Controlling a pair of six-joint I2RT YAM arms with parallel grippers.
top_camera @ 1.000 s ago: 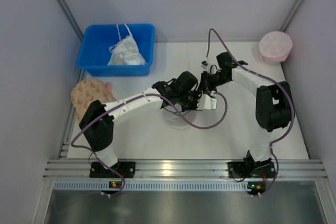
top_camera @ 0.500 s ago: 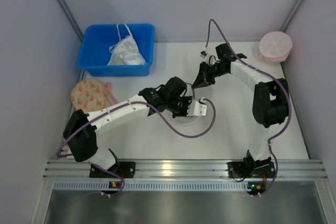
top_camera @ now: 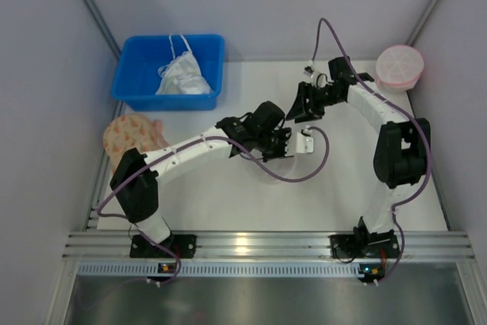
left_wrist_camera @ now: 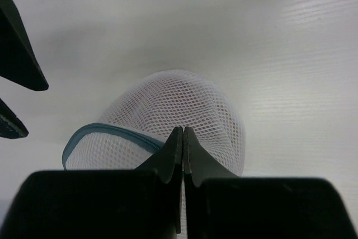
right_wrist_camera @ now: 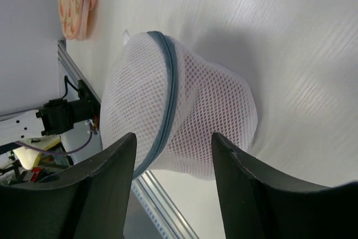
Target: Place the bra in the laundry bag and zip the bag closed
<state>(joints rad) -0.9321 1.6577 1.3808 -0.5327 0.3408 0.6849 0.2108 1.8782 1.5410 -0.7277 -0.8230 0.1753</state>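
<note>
The laundry bag (left_wrist_camera: 184, 104) is a white mesh dome with a blue-grey zipper line (left_wrist_camera: 106, 130). It fills the middle of the right wrist view as laundry bag (right_wrist_camera: 207, 104). A faint reddish tint shows through the mesh; the bra itself is not clearly seen. My left gripper (left_wrist_camera: 183, 131) is shut, its tips pinching the bag at the zipper line. My right gripper (right_wrist_camera: 173, 135) is open, short of the bag, with nothing between its fingers (right_wrist_camera: 112, 166). From above, the left gripper (top_camera: 283, 146) and right gripper (top_camera: 303, 108) are close together at mid-table, and the bag is hidden under the left wrist.
A blue bin (top_camera: 133, 85) with a white garment (top_camera: 183, 78) stands at the back left. A beige patterned disc (top_camera: 133, 133) lies at the left edge. A pink round mesh bag (top_camera: 399, 66) sits at the back right. A metal rail (top_camera: 266, 245) runs along the near edge.
My right gripper went from shut to open and pulled back from the bag toward the far right. The left gripper stayed shut and ended close to where it began.
</note>
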